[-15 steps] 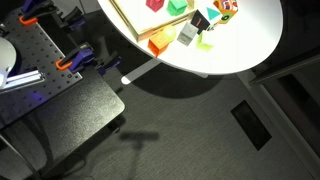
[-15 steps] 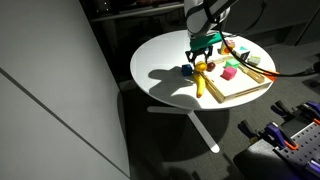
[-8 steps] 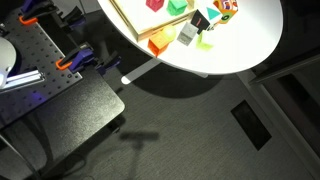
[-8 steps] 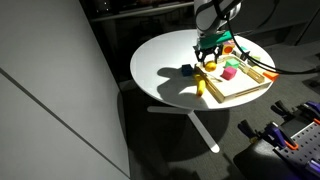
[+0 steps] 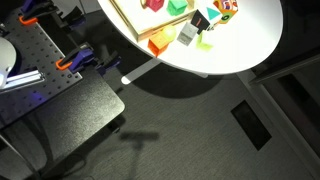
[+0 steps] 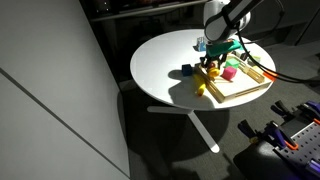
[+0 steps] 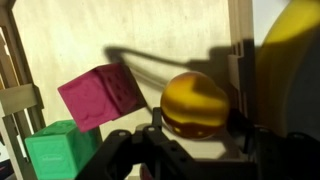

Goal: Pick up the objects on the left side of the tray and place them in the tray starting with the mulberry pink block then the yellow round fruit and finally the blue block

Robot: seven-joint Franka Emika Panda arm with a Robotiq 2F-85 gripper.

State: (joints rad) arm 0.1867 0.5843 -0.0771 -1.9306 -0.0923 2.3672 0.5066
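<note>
In the wrist view my gripper [image 7: 197,128] is shut on the yellow round fruit [image 7: 195,100] and holds it just above the cream floor of the tray [image 7: 238,40], close to its wooden rim. The mulberry pink block [image 7: 100,95] lies tilted on the tray floor beside the fruit. In an exterior view the gripper [image 6: 213,62] hangs over the tray's [image 6: 245,93] near-left part, with the yellow fruit inside. The blue block [image 6: 186,70] sits on the table outside the tray. The arm is out of the frame in the exterior view from above, where the tray's rim [image 5: 128,22] shows.
A green block [image 7: 58,150] sits in the tray next to the pink one. A long yellow piece [image 6: 200,88] lies by the tray's rim. An orange block [image 5: 158,45] and several other blocks [image 5: 205,25] stand near the round white table's [image 6: 160,60] edge.
The gripper has moved with the yellow fruit from beside the blue block, outside the tray, across the rim to over the tray floor. The blue block has stayed put.
</note>
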